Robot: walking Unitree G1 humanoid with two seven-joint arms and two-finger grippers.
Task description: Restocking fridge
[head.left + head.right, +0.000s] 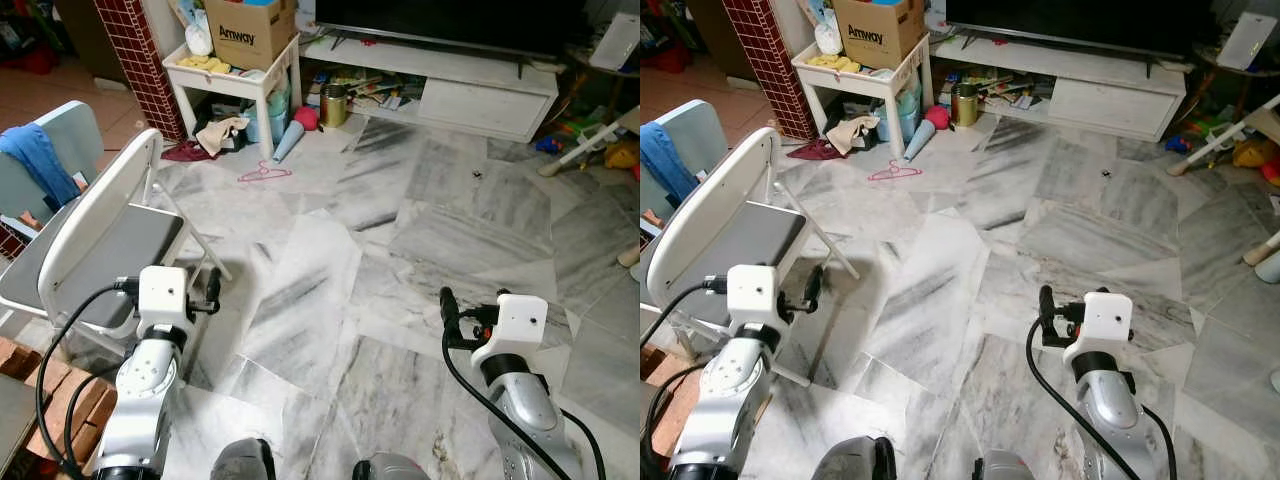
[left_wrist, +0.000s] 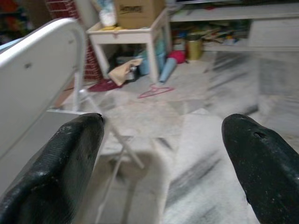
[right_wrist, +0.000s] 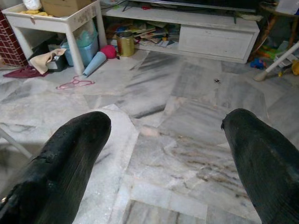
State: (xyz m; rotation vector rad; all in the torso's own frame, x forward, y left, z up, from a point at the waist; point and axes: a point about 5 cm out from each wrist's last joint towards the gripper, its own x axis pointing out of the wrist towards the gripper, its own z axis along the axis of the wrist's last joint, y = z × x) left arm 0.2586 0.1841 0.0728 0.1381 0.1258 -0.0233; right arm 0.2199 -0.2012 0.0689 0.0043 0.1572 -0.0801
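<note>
Left claw (image 2: 159, 158): raised at waist height over the marble floor (image 1: 400, 250), fingers spread wide apart, nothing held between them. Just beside it, on the robot's left, a white folding chair (image 1: 95, 235) with a grey seat.

Right claw (image 3: 163, 158): raised over the floor on the robot's right, fingers likewise spread wide, holding nothing. Grey-veined marble tiles lie beneath it.

Behind the folding chair: a pale blue chair (image 1: 60, 140) with a blue cloth (image 1: 40, 160) draped over its back.

Far side of the room, robot's left: a small white desk (image 1: 235, 75) carrying a brown cardboard box (image 1: 250, 30) printed "Amway", with yellow items beside the box. Next to the desk, a pillar of red brick tiles (image 1: 135, 60). Under and beside the desk: a beige cloth (image 1: 222, 132), a dark red cloth (image 1: 185, 152), a pale blue cone-shaped object (image 1: 290, 140), a red ball (image 1: 306, 118) and a gold tin (image 1: 333, 105).

On the floor in front of the desk: a pink clothes hanger (image 1: 263, 174).

Far wall: a low white TV stand (image 1: 470, 85) with clutter on its open shelf, and the lower edge of a dark screen (image 1: 450, 20) on top.

Fridge and stock for it: cannot be made out from here.

Far right: coloured toys (image 1: 590, 130) on the floor, too small to identify.
</note>
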